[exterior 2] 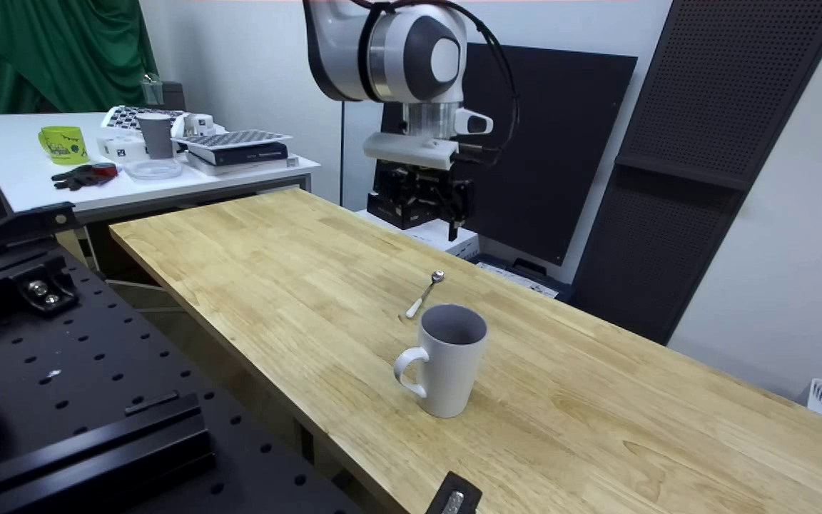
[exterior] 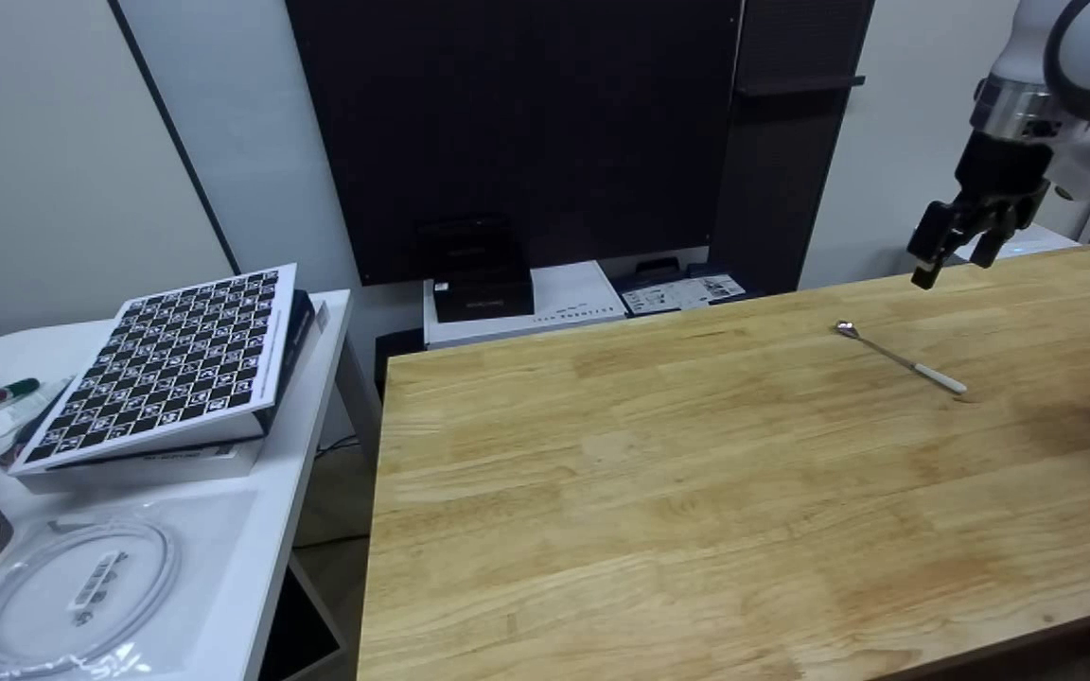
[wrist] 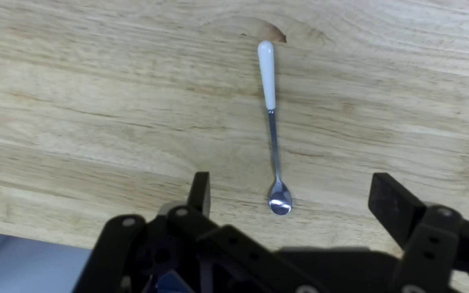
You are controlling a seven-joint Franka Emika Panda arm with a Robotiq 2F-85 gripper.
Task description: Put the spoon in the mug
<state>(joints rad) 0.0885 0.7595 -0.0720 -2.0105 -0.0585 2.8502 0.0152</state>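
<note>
Tabletop (exterior 2: 297, 285) bears mug (exterior 2: 452, 365) and spoon (wrist: 274, 138), claw (wrist: 290, 192) spread above.

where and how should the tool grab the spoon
Best guess: take the spoon by its white handle, from straight above, with the tool closing across its width. The spoon lies flat on the table, the handle looks thicker than the metal stem, and this leaves the bowl free to enter the mug. In the wrist view the open tool seems turned suitably.
</note>
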